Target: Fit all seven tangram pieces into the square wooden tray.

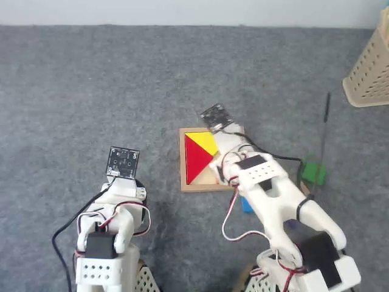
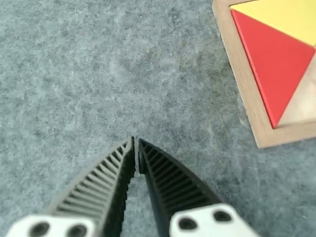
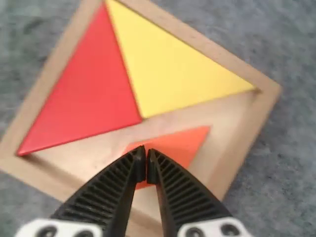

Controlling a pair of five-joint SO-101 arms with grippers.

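Note:
The square wooden tray [image 1: 182, 159] lies mid-table and holds a red triangle [image 1: 196, 159] and a yellow triangle [image 1: 206, 141]. In the right wrist view the red triangle [image 3: 84, 98] and yellow triangle [image 3: 168, 69] meet along one edge, and an orange piece [image 3: 180, 144] lies flat on the tray floor [image 3: 232, 118] below them. My right gripper [image 3: 144, 150] is shut, its tips over the orange piece's edge. My left gripper [image 2: 136, 143] is shut over bare carpet, left of the tray's corner [image 2: 261, 140]. A green piece [image 1: 313, 172] and a blue piece [image 1: 247, 205] lie on the carpet right of the tray.
The right arm [image 1: 267, 194] covers the tray's right side from above. A beige perforated basket [image 1: 371, 67] stands at the back right, with a thin black rod [image 1: 325, 121] on the carpet near it. The left arm [image 1: 112, 219] stays at the front left.

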